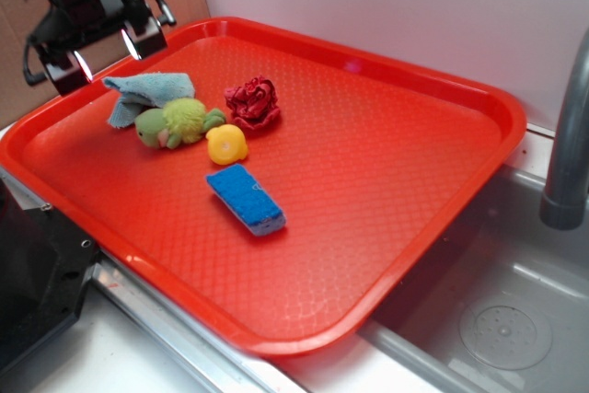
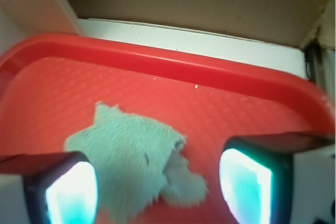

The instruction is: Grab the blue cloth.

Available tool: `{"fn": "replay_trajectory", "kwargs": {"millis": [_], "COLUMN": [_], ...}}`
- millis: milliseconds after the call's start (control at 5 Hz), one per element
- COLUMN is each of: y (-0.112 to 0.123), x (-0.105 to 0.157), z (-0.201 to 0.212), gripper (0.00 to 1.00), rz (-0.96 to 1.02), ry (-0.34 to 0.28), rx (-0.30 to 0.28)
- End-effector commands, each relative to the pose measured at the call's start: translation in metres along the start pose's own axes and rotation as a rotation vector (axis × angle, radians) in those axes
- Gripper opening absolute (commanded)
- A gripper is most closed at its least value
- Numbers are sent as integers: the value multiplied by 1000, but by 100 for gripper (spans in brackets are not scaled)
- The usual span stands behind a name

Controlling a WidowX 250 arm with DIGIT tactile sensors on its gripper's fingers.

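Blue cloth (image 2: 139,169): ungrasped, flat on red tray (image 1: 386,227); gripper (image 2: 157,184) jaws wide, hovering astride it; descent and closing remain

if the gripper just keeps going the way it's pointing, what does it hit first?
Most likely the blue cloth. In the wrist view it lies between the open fingers of the gripper, on the red tray. Nothing else shows in that line, though how far above the cloth it hangs is unclear.
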State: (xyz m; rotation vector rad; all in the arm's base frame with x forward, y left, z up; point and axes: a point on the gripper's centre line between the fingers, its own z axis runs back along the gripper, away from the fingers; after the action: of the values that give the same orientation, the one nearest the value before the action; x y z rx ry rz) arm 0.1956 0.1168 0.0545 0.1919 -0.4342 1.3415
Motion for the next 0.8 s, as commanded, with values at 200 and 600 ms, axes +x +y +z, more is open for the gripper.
{"fn": "replay_trajectory", "kwargs": {"millis": [200,600], "y": [4,6], "x": [2,1], "z": [-41,-38], "gripper": [96,0], "rz": [-12,-17], "ry": [24,34], "rx": [-39,-53]}}
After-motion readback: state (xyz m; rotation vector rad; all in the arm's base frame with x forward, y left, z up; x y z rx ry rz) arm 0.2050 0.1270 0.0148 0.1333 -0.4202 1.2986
